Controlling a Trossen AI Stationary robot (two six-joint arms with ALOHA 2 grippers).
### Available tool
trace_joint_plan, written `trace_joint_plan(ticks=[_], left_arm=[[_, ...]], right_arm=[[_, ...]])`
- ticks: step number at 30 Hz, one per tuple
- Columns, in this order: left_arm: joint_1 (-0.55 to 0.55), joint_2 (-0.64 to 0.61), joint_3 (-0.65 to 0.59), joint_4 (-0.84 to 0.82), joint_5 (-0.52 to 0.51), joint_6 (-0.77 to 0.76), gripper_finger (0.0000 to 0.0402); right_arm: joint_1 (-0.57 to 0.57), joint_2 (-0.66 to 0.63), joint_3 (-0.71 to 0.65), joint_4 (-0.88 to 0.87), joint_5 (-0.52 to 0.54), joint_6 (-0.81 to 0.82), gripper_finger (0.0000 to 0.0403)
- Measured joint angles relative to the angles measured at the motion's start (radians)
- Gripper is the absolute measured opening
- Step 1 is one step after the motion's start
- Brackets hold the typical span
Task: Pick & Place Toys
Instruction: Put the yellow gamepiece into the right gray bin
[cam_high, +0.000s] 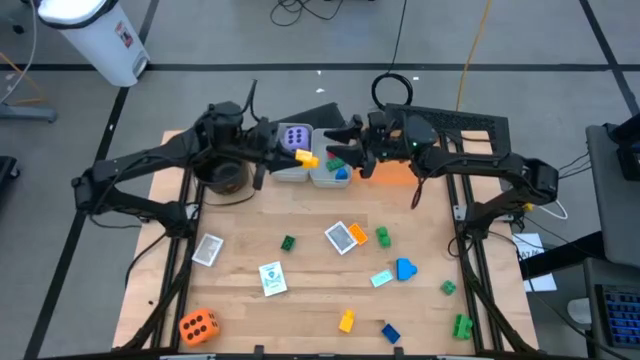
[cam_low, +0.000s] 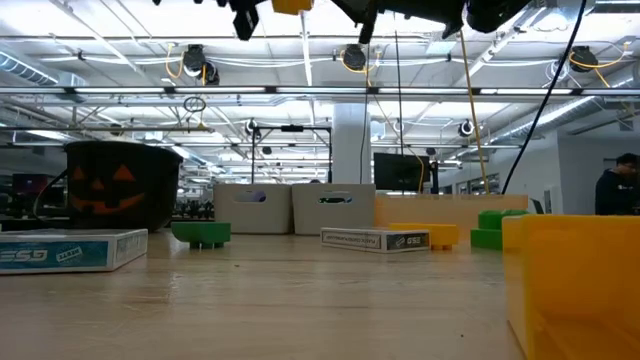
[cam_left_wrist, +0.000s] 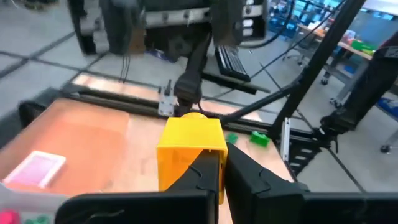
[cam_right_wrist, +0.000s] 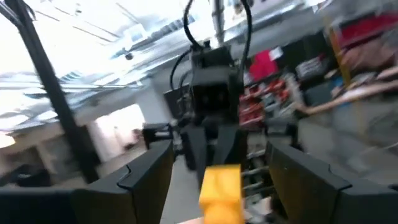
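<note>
Left gripper (cam_high: 290, 155) is closed tight on a yellow brick (cam_high: 306, 158) and holds it in the air, in the upper middle of the high view, just over the edge of the two grey bins (cam_high: 312, 176). In the left wrist view the brick (cam_left_wrist: 189, 149) sits between the dark fingers and sticks out forward from them. The right gripper (cam_high: 352, 152) stands just to the right of the brick, its fingers spread apart with nothing between them, and it faces the brick (cam_right_wrist: 219, 191) directly, so I judge this as a handover or a drop into the bin; the left arm already has the brick. A purple die (cam_high: 293, 137) lies in the left bin. Many toys wait on the table (cam_high: 300, 300) in the lower part of the frame, among them an orange die (cam_high: 198, 325). In the low view a card box (cam_low: 375, 238) seems to carry the letters "ESG"; other writing I cannot read.
</note>
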Motion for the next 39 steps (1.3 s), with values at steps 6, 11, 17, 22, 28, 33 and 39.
trace_joint_plan(ticks=[6, 11, 17, 22, 28, 33, 39], left_arm=[[0.014, 0.014, 0.000, 0.004, 0.015, -0.019, 0.0005], [0.027, 0.037, 0.000, 0.011, 0.022, -0.054, 0.0017], [0.028, 0.072, 0.000, 0.037, 0.027, -0.089, 0.0007], [0.033, 0.096, 0.000, 0.124, 0.088, -0.175, 0.0015], [0.067, 0.135, 0.000, 0.218, 0.144, -0.384, 0.0013], [0.102, 0.179, 0.000, 0.271, 0.207, -0.546, 0.0012], [0.121, 0.228, 0.000, 0.344, 0.240, -0.681, 0.0015]], right_arm=[[0.044, -0.070, 0.001, -0.168, 0.119, -0.248, 0.0247], [0.085, -0.098, 0.001, -0.224, 0.204, -0.375, 0.0247], [0.092, -0.100, 0.002, -0.234, 0.209, -0.395, 0.0247], [0.093, -0.100, 0.002, -0.275, 0.211, -0.429, 0.0247], [0.138, -0.100, 0.002, -0.305, 0.298, -0.580, 0.0247], [0.185, -0.100, 0.002, -0.320, 0.371, -0.706, 0.0247], [0.214, -0.100, 0.002, -0.378, 0.456, -0.797, 0.0247]])
